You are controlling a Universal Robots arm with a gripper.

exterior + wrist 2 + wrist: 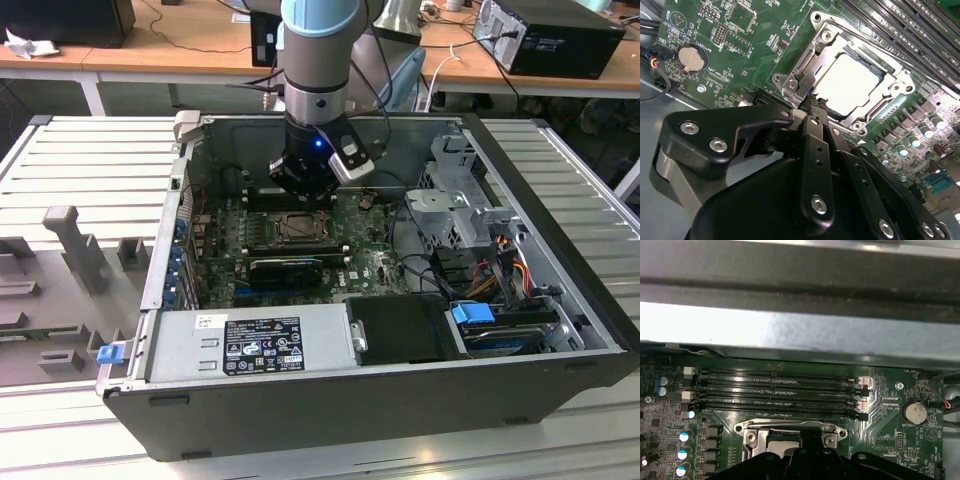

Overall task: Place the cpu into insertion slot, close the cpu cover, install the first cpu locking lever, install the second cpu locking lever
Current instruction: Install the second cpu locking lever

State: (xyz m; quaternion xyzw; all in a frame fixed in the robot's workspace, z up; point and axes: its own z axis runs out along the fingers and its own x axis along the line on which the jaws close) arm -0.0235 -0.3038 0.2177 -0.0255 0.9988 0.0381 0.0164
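Observation:
The pale cpu [850,82] lies flat in the insertion slot [298,228] on the green motherboard. The silver cpu cover [822,42] lies down around it, and the chip shows through its window. In the second wrist view my gripper [812,102] has its black fingers [815,145] drawn together with nothing between them. Their tips sit at the middle of one side of the socket frame, beside a small metal lever part [796,82]. In the exterior view the gripper [305,190] hangs just above the slot's far edge. The first wrist view shows the socket's edge [790,429].
Several long black memory slots [780,390] run beside the socket. A coin battery [914,412] sits on the board. A black card [285,270], power supply [250,345], drive cage [460,205] and cables [420,270] fill the open case [560,250].

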